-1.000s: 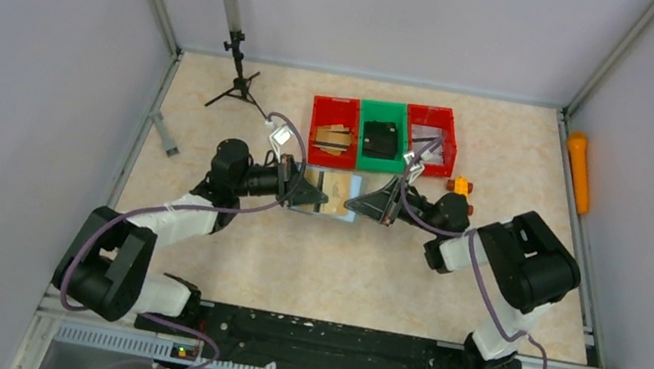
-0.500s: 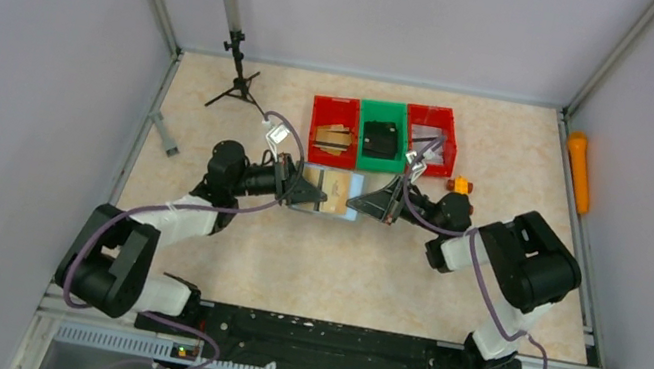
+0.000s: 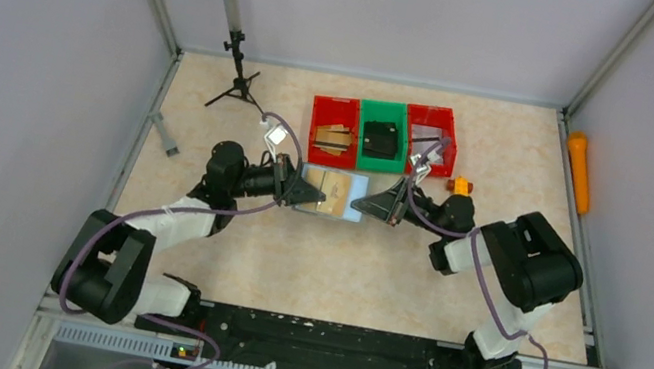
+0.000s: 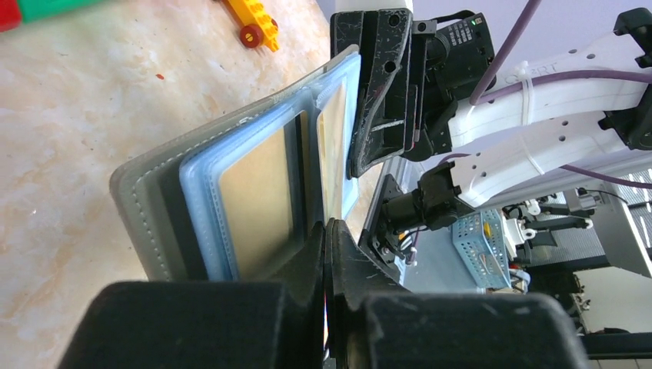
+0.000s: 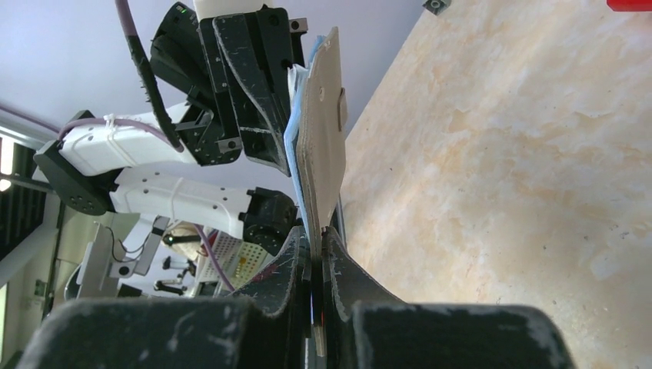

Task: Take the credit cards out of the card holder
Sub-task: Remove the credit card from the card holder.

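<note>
Two pairs of jaws hold the card holder (image 3: 332, 193) open over the tabletop (image 3: 358, 271), near the coloured bins (image 3: 385, 105): left jaws clenched on an inner leaf (card or pocket, I cannot tell), right jaws clenched on its grey cover. Its pockets hold the credit cards (image 4: 257, 200).

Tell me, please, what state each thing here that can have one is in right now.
card holder: folded open, held between both end effectors.
credit cards: those visible sit in the bluish pockets.
left end effector: shut on an inner leaf of the card holder.
right end effector: shut on the card holder's grey cover.
green bin: holds flat black things.
</note>
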